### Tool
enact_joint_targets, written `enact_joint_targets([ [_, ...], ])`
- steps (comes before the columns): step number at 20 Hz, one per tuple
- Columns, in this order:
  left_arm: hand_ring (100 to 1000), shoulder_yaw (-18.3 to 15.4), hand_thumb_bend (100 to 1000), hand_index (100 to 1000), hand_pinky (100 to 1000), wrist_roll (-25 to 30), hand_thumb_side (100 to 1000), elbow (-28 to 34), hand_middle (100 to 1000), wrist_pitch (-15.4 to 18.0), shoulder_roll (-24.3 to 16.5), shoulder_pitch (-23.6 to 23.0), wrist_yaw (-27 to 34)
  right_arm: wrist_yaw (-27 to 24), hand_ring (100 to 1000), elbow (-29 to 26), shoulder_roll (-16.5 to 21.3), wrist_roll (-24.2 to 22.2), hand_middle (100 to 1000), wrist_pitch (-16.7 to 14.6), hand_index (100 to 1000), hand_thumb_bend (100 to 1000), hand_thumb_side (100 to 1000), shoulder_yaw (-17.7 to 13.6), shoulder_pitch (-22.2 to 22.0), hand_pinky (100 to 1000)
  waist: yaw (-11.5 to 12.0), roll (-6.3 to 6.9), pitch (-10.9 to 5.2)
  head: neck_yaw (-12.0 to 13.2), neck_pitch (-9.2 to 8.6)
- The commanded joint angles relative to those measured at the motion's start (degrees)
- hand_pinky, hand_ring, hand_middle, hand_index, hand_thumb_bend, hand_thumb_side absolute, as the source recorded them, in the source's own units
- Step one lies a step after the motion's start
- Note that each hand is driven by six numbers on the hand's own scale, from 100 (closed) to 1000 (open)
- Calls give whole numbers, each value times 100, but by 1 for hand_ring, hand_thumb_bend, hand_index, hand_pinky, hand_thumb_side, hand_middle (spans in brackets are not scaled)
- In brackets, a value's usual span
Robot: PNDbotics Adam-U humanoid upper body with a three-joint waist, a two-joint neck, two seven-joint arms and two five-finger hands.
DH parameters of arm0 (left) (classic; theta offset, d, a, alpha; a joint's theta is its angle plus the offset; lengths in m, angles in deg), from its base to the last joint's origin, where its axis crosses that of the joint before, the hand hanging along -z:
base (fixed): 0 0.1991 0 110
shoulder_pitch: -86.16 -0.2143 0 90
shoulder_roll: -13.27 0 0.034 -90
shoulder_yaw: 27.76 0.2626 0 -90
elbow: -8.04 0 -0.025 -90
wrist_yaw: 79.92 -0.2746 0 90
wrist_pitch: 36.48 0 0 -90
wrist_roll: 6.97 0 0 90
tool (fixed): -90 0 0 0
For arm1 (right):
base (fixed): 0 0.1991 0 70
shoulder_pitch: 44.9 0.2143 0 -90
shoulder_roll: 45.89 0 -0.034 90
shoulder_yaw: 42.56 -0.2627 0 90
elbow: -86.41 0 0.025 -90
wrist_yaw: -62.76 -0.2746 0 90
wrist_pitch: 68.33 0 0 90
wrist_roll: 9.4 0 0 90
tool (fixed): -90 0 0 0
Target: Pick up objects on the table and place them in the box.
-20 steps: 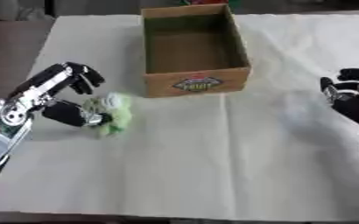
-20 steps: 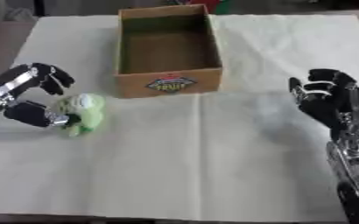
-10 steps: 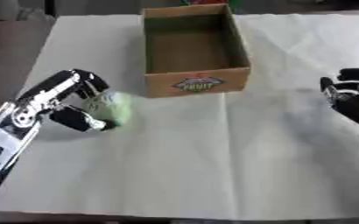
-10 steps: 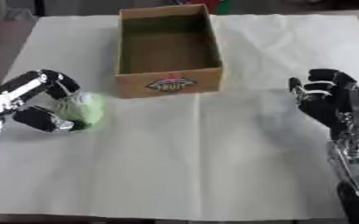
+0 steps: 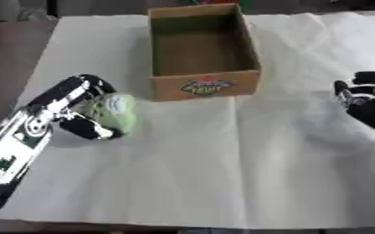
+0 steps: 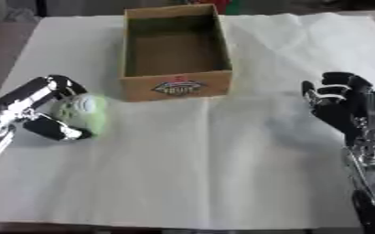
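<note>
A pale green soft toy (image 5: 117,113) is held at the table's left side, in front of the box's left corner. My left hand (image 5: 72,109) is curled round it, fingers over its top and thumb under it. The cardboard box (image 5: 203,87) stands open at the back centre with a fruit label on its front wall; its inside shows nothing. My right hand (image 6: 344,105) hangs at the right edge, fingers relaxed and upright, holding nothing.
A white cloth (image 5: 222,155) covers the table; its left edge and the dark floor lie beyond my left arm. Small coloured things (image 6: 232,5) show behind the box at the far edge.
My left hand has closed round the green toy and carried it slightly up and toward the box. The right hand has stayed in place.
</note>
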Motion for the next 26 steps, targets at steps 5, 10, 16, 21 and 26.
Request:
enact_joint_targets([
  [5,491,-16,471,576,594,160,100,-42,466,154,-68,89,-406,11,611,-74,89,-12,589,-11,647,374,100,-18,64,577,-5,-11,-89,0,23],
  [10,370,-128,402,441,528,-121,100,134,330,98,-77,114,-449,9,611,-73,88,-7,589,-13,647,374,100,-24,58,577,-8,-12,-95,-16,28],
  [16,358,-249,390,426,527,0,100,676,313,56,-370,349,-159,11,611,-68,101,-6,589,-12,647,374,100,-24,46,577,-9,-2,-121,-29,40],
  [21,370,-239,396,436,539,129,100,854,322,-31,-682,888,21,15,610,-59,105,-20,589,-9,647,374,100,-9,34,577,-57,10,-159,-27,51],
  [26,384,-177,408,443,553,5,100,152,330,-92,-296,1675,-261,16,610,-52,113,-47,589,-1,647,373,100,19,33,577,-149,22,-188,4,67],
])
